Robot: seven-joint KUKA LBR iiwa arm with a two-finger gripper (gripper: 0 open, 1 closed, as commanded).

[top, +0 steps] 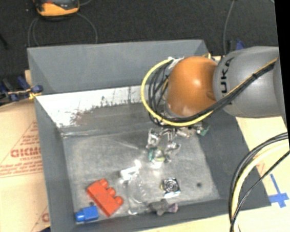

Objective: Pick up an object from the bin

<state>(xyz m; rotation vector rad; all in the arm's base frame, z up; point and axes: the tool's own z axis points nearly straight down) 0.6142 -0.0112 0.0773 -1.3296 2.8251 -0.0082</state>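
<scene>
A: Grey bin (pixel 53 174); gripper (pixel 161 146) hangs at mid-frame, low over the floor. Judged: approach step, nothing lifted.

B: Its opening cannot be told. Just below-left lie a clear plastic piece (pixel 132 180) and, possibly, a small greenish bit (pixel 157 158). Next move: centre, descend, close.

One overhead camera, slightly oblique, close above the grey bin (pixel 50 148), arm (pixel 249 81) from right.
</scene>
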